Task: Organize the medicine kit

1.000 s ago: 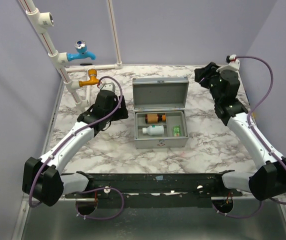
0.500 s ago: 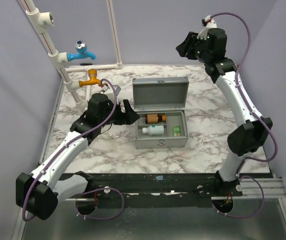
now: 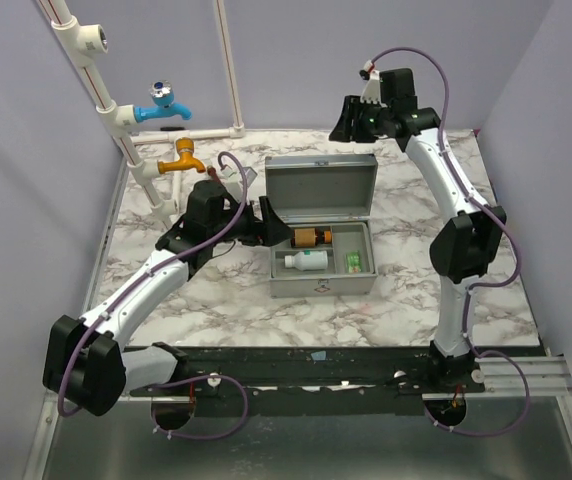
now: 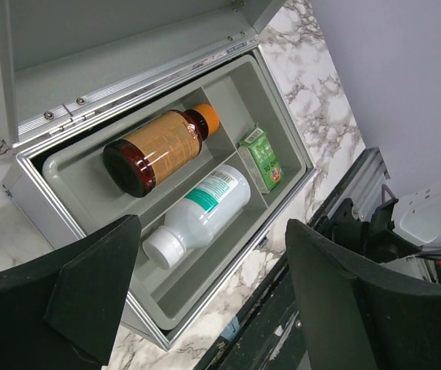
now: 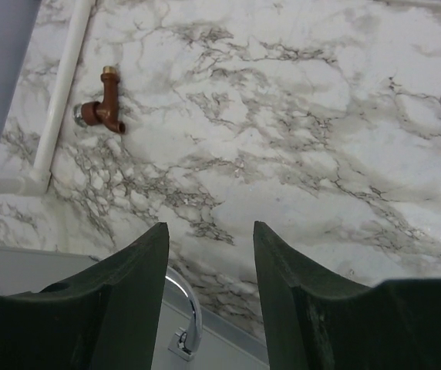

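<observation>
1. The medicine kit (image 3: 322, 283) sits roughly mid-way across the marble table (image 3: 216, 305). Its lid (image 3: 321, 188) is flipped up and standing at the back.
2. Inside, the grey tray (image 4: 228, 86) holds three things. An amber bottle (image 4: 159, 148) with an orange cap lies in the back slot. A white bottle (image 4: 201, 214) with a teal label lies in the front slot. A small green packet (image 4: 261, 158) stands in the narrow compartment at the right end.
3. The left gripper (image 3: 266, 222) is raised at the kit's left end, pointed across the open box. Its jaws are spread wide with nothing between them (its wrist view looks at a slant into the tray).
4. The right gripper (image 3: 350, 120) is up high, just behind the lid's top edge, on a tall stretched arm. Its fingers (image 5: 128, 293) are apart too and hold nothing; bare marble shows between them.
5. The right wrist view also catches the silver handle (image 5: 187, 312) on the lid, below the gap between those fingers. It doesn't look like they're touching it.
6. Back left there are white pipes (image 3: 116, 110) with a blue tap (image 3: 161, 105) and an orange-brown tap (image 3: 181, 157), well apart from the kit.
</observation>
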You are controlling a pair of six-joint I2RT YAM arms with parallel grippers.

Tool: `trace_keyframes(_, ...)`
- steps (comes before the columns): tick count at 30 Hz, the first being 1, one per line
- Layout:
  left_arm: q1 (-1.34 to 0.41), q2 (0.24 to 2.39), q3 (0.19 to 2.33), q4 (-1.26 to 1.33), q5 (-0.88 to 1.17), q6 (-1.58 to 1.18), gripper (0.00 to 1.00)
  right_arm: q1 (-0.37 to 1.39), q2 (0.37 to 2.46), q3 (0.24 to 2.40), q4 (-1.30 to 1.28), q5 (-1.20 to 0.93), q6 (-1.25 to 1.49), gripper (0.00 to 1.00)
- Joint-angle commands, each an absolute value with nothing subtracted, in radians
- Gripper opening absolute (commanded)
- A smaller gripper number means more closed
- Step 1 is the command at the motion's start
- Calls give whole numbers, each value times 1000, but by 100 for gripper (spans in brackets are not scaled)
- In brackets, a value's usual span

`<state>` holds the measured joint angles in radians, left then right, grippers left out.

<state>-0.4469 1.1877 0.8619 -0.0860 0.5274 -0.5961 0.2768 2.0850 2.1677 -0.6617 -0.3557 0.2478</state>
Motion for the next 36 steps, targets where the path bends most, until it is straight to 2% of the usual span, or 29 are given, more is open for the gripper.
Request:
trace_keyframes(1,-442,1218,901,-27,565,-609,77,304,2103,2214,-764,-436,187,51)
trace_keyframes(16,-436,1241,911,-52,488,-611,77,335,2097,2194,-852,-581,121,51)
trace_keyframes(26,-431,1221,888,-54,453,-610,77,363,2047,2152,-858,-598,115,51)
trace_keyframes(36,-431,1179,865,-52,442,-623,78,420,1926,2023,-814,-570,126,50)
